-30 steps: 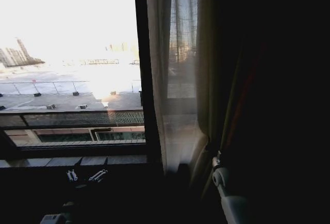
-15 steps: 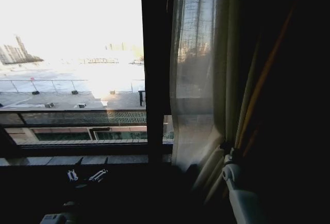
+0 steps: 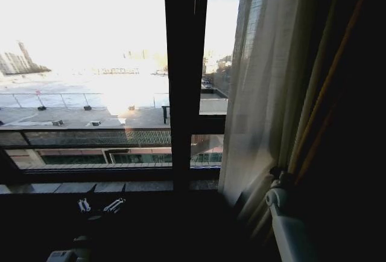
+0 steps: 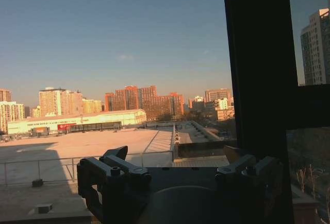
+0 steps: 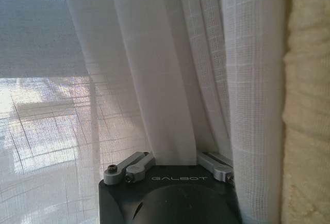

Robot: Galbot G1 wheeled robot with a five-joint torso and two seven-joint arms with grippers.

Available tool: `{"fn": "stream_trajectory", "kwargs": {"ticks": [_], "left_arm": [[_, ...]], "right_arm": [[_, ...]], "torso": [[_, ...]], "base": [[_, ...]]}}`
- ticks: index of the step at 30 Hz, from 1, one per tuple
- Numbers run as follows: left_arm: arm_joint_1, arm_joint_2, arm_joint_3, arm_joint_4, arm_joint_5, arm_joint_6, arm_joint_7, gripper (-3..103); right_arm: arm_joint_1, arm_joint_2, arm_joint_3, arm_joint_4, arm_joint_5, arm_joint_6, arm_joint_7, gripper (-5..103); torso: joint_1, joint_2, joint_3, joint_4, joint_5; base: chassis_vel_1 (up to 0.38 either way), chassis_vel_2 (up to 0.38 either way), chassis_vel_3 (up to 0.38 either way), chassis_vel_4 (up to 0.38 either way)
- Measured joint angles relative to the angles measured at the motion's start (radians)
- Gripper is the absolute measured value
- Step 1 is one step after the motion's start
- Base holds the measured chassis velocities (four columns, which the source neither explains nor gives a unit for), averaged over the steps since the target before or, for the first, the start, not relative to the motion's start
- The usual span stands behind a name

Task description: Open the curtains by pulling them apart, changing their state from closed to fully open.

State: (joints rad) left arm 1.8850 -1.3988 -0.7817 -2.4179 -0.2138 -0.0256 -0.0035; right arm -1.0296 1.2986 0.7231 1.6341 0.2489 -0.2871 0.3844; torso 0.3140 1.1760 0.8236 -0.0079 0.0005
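— Where do the curtains hang?
— At the right of the window, gathered into long folds that run top to bottom, their near edge just right of the dark window frame bar.
— And the right claw?
— Low among the folds; a pleat of sheer white cloth stands between its fingers, which are closed upon it.
— The left claw?
— Set wide, holding nothing, far left of the curtains, facing bare glass and rooftops.

one word reads — "galbot" — on the right gripper housing.
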Motion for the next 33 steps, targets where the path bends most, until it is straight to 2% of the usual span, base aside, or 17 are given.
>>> {"fn": "stream_trajectory", "kwargs": {"ticks": [1, 4, 6, 8, 9, 11, 13, 16, 17, 19, 22, 27, 33], "left_arm": [[0.000, 0.000, 0.000, 0.000, 0.000, 0.000, 0.000, 100], [0.001, -0.002, 0.001, 0.001, 0.000, -0.003, 0.000, 100], [0.001, -0.002, 0.001, 0.001, 0.000, -0.004, 0.000, 100], [0.001, -0.003, 0.003, 0.002, 0.000, -0.004, 0.000, 100], [0.001, -0.003, 0.003, 0.002, 0.000, -0.004, 0.000, 100], [0.001, -0.004, 0.003, 0.004, 0.000, -0.005, 0.000, 100], [0.001, -0.004, 0.003, 0.005, 0.000, -0.005, 0.000, 100], [0.001, -0.005, 0.003, 0.008, 0.001, -0.007, 0.000, 100], [0.000, -0.006, 0.005, 0.009, 0.002, -0.008, -0.001, 100], [0.000, -0.007, 0.005, 0.009, 0.002, -0.008, 0.001, 100], [-0.002, -0.009, 0.004, 0.009, 0.002, -0.008, 0.000, 100], [-0.002, -0.011, 0.003, 0.016, 0.002, -0.012, 0.000, 100], [-0.005, -0.008, 0.007, 0.019, 0.002, -0.014, 0.001, 100]], "right_arm": [[0.000, 0.000, 0.000, 0.000, 0.000, 0.000, 0.000, 8], [-0.055, 0.004, -0.032, 0.080, 0.000, -0.018, -0.040, 24], [-0.075, 0.007, -0.042, 0.108, 0.000, -0.025, -0.052, 24], [-0.116, 0.019, -0.058, 0.164, 0.000, -0.036, -0.083, 35], [-0.116, 0.019, -0.058, 0.164, 0.000, -0.036, -0.083, 35], [-0.152, 0.029, -0.074, 0.207, 0.000, -0.041, -0.106, 46], [-0.168, 0.032, -0.081, 0.226, 0.000, -0.045, -0.119, 46], [-0.242, 0.056, -0.130, 0.324, 0.000, -0.066, -0.167, 63], [-0.307, 0.080, -0.207, 0.412, -0.001, -0.071, -0.176, 79], [-0.327, 0.084, -0.236, 0.439, -0.003, -0.072, -0.174, 79], [-0.403, 0.092, -0.331, 0.516, -0.032, -0.073, -0.149, 96], [-0.461, 0.091, -0.398, 0.559, -0.060, -0.051, -0.146, 100], [-0.358, 0.080, -0.425, 0.505, -0.060, -0.012, -0.146, 100]], "torso": [[0.000, 0.000, 0.000, 0.0000, 0.0000], [0.000, 0.000, 0.000, 0.0000, -0.0002], [0.000, 0.000, 0.000, 0.0002, -0.0002], [0.000, 0.000, 0.000, 0.0001, -0.0003], [0.000, 0.000, 0.000, 0.0001, -0.0003], [0.000, 0.000, 0.000, 0.0002, -0.0004], [0.000, 0.000, 0.000, 0.0003, -0.0003], [0.000, 0.000, 0.000, 0.0002, -0.0005], [0.000, 0.000, 0.000, 0.0004, -0.0006], [0.000, 0.000, 0.000, 0.0004, -0.0005], [0.000, 0.000, 0.000, 0.0003, -0.0005], [0.000, 0.000, 0.000, 0.0001, -0.0003], [0.000, 0.000, 0.000, 0.0004, -0.0003]], "base": [[0.000, 0.000, 0.000, 0.000], [0.000, 0.000, 0.000, 0.000], [0.000, 0.000, 0.000, 0.000], [0.000, 0.000, 0.000, 0.000], [0.000, 0.000, 0.000, 0.000], [0.000, 0.000, 0.000, 0.000], [0.000, 0.000, 0.000, 0.000], [0.000, 0.000, 0.000, 0.000], [0.000, 0.000, 0.000, 0.000], [0.000, 0.000, 0.000, 0.000], [0.000, 0.000, 0.000, 0.000], [0.000, 0.000, 0.000, 0.000], [0.000, 0.000, 0.000, 0.000]]}}
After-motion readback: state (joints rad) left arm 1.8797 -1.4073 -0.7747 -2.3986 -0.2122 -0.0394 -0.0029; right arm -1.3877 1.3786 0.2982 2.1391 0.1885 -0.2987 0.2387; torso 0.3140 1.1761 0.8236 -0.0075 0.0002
